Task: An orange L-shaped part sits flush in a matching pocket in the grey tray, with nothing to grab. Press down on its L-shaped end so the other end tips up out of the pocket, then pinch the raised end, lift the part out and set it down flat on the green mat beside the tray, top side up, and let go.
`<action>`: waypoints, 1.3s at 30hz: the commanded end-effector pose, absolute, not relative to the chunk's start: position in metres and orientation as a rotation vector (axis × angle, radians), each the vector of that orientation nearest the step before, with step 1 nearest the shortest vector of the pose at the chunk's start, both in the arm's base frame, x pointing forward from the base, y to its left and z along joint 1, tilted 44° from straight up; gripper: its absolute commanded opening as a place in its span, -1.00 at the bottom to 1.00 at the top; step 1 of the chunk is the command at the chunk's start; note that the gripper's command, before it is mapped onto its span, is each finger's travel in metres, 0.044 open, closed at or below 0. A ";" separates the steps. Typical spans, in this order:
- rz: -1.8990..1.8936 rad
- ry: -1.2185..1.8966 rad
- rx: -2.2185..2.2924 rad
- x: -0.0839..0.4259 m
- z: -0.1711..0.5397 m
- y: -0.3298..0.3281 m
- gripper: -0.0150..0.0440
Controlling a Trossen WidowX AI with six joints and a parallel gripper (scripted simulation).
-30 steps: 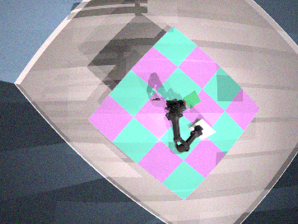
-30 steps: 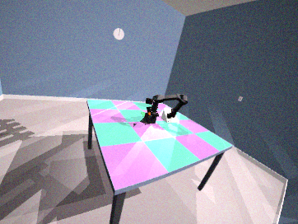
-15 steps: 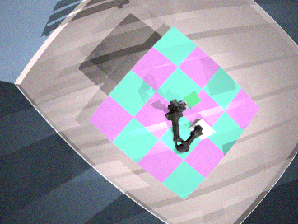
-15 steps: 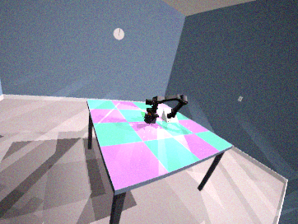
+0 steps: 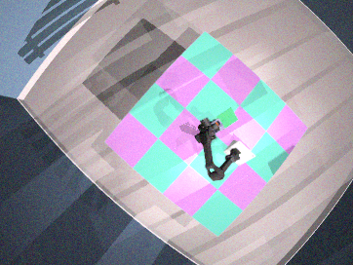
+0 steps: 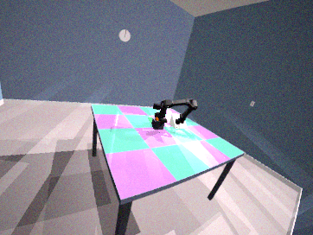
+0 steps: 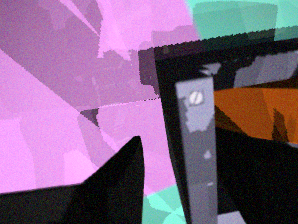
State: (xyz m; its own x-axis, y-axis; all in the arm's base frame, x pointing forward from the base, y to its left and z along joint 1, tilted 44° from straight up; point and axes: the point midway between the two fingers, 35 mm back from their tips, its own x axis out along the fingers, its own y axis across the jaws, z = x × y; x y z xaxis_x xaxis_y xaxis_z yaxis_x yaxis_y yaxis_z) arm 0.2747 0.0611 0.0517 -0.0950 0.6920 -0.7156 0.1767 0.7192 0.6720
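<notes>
The orange part (image 7: 255,107) (image 5: 217,125) (image 6: 157,118) shows only in part in the wrist view, beyond the near end wall of the grey tray (image 7: 197,122). Whether it lies flush or tipped cannot be told. My gripper (image 7: 171,137) is low at the tray, with its fingers apart and nothing seen between them except the tray's end wall. The left finger is outside that end. The right finger is on the tray's inner side, its tip hidden by the wall, and it covers part of the orange. The green mat (image 5: 227,118) (image 6: 150,119) lies beside the tray.
The checkered table (image 5: 219,211) (image 6: 134,170) carries everything. The arm's base stands on a white plate (image 5: 246,156) near the tray. The arm (image 5: 208,153) (image 6: 177,103) bends up and over between base and tray. The tray's high dark rim stands close to the fingers.
</notes>
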 end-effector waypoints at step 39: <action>0.518 1.597 0.677 0.284 0.114 -0.014 0.30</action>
